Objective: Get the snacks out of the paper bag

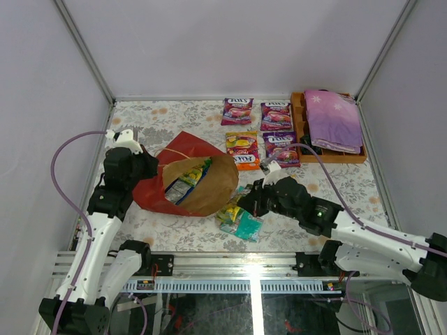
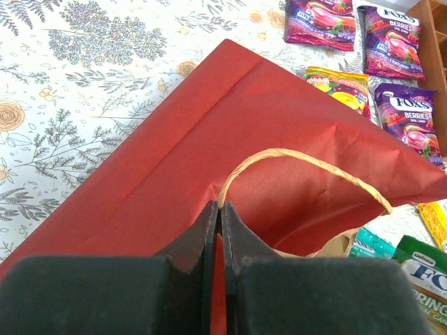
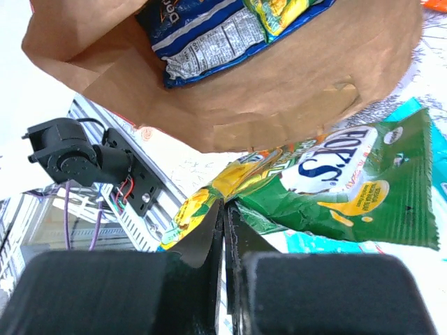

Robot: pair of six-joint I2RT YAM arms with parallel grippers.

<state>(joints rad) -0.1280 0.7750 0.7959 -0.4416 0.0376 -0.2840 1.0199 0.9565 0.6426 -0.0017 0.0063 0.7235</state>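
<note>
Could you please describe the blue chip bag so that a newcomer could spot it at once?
Start at the red paper bag lying on its side left of centre on the flowered table. In its brown open mouth lies the blue chip bag, partly covered by a green-yellow pouch. It is the only dark blue packet, with white print.
</note>
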